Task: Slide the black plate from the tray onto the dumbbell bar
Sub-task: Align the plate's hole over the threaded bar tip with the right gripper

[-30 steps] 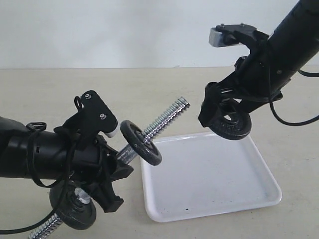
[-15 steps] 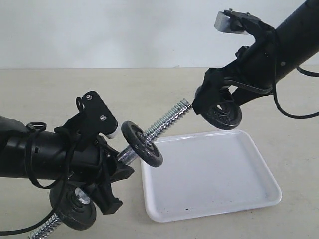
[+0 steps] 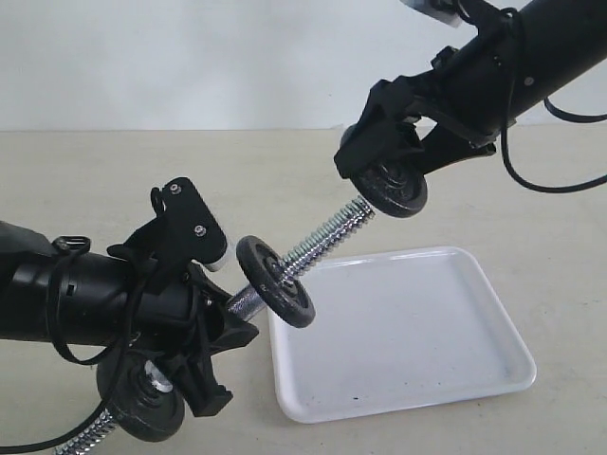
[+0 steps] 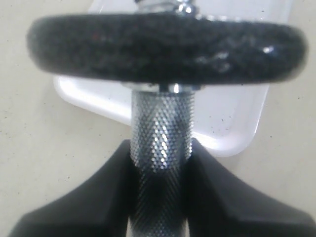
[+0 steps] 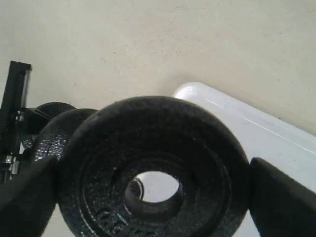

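— Beige tabletop [image 3: 285, 171], pale wall behind. So where's the black plate [image 3: 400, 194]?
— Up in the air, clear of the white tray [image 3: 408, 403]. The right gripper [image 3: 384, 175] has it pinched by the rim, a finger on either side.
— And the dumbbell bar [image 3: 327, 237]?
— It slants upward out of the left gripper [image 3: 220, 320], which is clamped tight round the knurled middle. A mounted disc [image 3: 275, 282] sits on the bar just past that grip, and a lower disc [image 3: 142, 409] is on the other end, down near the table.
— How near is the plate to the bar?
— Right at the threaded tip, with its face turned toward it. I can't tell whether they touch. The right wrist view shows light through the hole, so the bar isn't through it.
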Robot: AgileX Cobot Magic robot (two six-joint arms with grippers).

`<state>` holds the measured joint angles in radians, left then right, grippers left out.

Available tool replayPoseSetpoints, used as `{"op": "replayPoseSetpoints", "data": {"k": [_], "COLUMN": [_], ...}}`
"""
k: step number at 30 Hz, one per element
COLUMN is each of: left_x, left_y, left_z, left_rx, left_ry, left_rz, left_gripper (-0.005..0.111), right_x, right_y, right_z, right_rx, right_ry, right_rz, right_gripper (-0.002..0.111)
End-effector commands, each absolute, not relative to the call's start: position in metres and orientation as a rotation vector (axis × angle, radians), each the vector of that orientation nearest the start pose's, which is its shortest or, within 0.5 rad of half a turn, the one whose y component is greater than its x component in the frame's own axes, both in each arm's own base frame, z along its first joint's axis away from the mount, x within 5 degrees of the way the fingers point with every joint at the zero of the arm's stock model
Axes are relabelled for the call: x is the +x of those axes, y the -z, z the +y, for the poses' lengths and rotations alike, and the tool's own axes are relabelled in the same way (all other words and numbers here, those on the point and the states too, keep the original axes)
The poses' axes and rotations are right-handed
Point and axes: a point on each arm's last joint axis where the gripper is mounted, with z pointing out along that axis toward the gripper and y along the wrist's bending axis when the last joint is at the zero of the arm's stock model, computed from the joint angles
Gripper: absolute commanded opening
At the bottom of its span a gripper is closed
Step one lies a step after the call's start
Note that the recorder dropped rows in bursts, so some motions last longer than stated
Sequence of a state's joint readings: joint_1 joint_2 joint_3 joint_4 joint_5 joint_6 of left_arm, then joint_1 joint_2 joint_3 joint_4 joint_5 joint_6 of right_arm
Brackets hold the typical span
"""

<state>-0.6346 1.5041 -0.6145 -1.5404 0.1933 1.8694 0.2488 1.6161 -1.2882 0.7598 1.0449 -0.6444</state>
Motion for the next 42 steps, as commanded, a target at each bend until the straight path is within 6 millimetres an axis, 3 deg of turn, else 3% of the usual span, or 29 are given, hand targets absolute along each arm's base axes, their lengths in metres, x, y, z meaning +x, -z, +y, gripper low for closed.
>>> {"op": "replayPoseSetpoints", "data": {"k": [1,13,22,42], "left_x": [0.209,0.208,0.203,0.198], "left_y": [-0.202,-0.206,-0.226,-0.228], "left_z": [-0.181,-0.181,-0.177,-0.18], "left_rx": [1.155,1.135,1.113,1.172], "left_ry": [0.432,0.451,0.452,0.506], "left_rz": [1.99,1.986,1.911,1.869], "left_gripper": [0.004,0.004,0.004,0.004], "right_x": [0.301,0.299,0.299,0.302], "right_y": [-0.314,-0.313,-0.312,-0.321], "right_z": [0.136,0.136,0.136,0.144], "right_rx": [-0.77,-0.783,-0.808,-0.778], "right_ry": [-0.935,-0.949,-0.942,-1.063], "right_rz": [2.452,2.471,2.464,2.332], "right_gripper": [0.0,0.0,0.0,0.0]}}
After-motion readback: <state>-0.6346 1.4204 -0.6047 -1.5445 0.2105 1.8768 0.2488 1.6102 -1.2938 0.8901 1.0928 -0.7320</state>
